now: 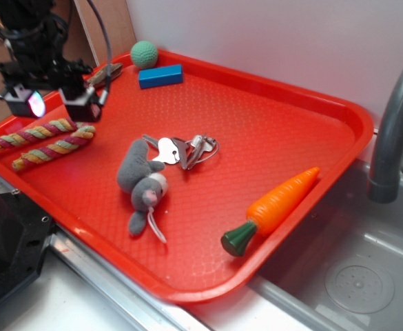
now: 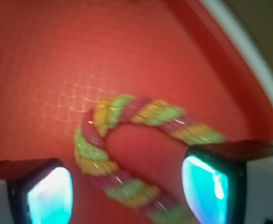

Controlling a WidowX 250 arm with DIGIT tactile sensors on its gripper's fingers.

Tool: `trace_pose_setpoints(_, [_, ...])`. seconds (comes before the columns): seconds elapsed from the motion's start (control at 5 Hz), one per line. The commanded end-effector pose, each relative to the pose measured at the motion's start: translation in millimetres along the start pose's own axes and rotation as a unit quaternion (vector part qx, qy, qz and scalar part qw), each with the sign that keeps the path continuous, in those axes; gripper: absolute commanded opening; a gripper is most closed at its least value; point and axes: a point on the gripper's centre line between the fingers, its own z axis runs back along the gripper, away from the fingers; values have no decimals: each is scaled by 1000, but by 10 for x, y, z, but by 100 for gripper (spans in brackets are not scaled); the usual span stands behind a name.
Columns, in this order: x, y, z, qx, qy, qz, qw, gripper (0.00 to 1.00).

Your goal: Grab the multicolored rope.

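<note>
Overhead, the gripper (image 1: 54, 101) hangs above the left end of the red tray (image 1: 270, 117), its two fingers (image 1: 81, 103) spread apart with nothing between them. Directly below it lies the multicolored rope (image 1: 39, 143), a thick twist of red, yellow and pale green bent into a U. From the exterior camera the bend sits under the fingers, and the two arms of the U run away from the gripper toward the tray's left rim, one arm's frayed end lying over that rim. In the wrist view the gripper (image 2: 127, 186) frames the rope (image 2: 127, 135): the curve lies between the two glowing pads (image 2: 50, 193), one arm passing toward the right pad and the other running out at the bottom edge. That view is blurred, so whether the pads touch the rope cannot be told; they appear above it.

Off to the gripper's right and farther along the tray rest a gray stuffed mouse (image 1: 142, 186) and a bunch of keys (image 1: 184, 149) just beside it. An orange carrot (image 1: 273, 209) lies well away near the opposite rim. Behind the gripper sit a blue block (image 1: 160, 76) and a green ball (image 1: 145, 54).
</note>
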Motion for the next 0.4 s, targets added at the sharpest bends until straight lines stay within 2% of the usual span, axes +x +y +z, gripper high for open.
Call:
trace_pose_setpoints(0.0, [-158,-151,-250,-10,11,-57,998,100])
trace_pose_setpoints(0.2, [-220,-232,-285,-1,21,-67,998,0])
